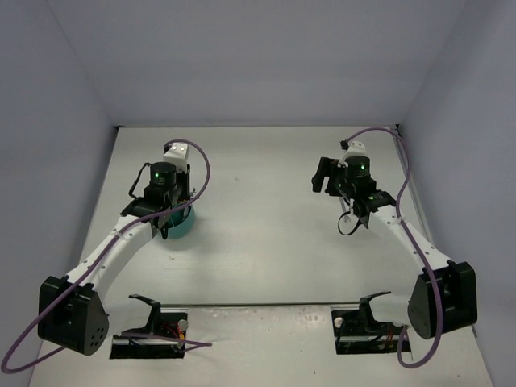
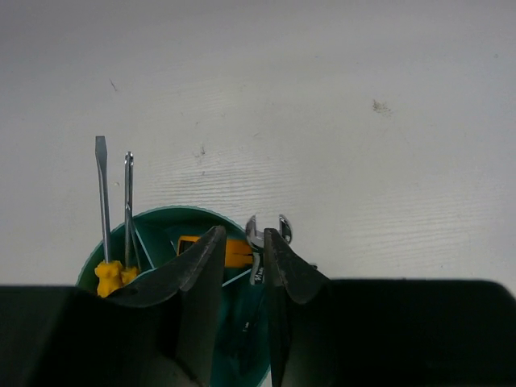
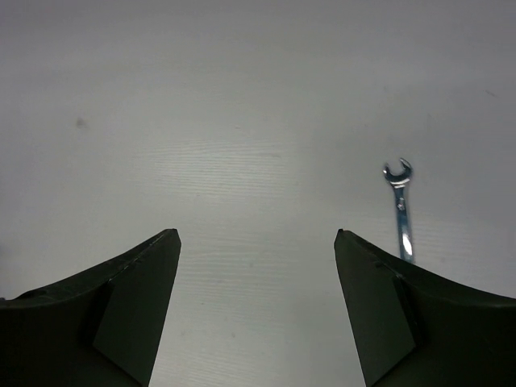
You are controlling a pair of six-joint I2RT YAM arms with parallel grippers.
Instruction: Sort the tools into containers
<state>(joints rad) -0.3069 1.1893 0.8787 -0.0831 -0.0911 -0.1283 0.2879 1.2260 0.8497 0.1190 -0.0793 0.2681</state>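
The round teal bowl (image 2: 165,219) with dividers sits under my left gripper (image 2: 243,234); it also shows in the top view (image 1: 185,227). Two yellow-handled screwdrivers (image 2: 103,201) lean out over its far left rim. An orange tool (image 2: 235,252) lies in a middle compartment. A small silver wrench (image 2: 257,256) rests inside against the rim, beside my right finger and apart from the left one. The left jaws stand a little apart, holding nothing. My right gripper (image 3: 256,234) is wide open and empty above the table. A second silver wrench (image 3: 401,205) lies on the table to its right.
White walls close the table in at the back and both sides. Two black fixtures with cables (image 1: 153,326) (image 1: 367,322) sit at the near edge by the arm bases. The right arm (image 1: 403,234) reaches over the right half of the table.
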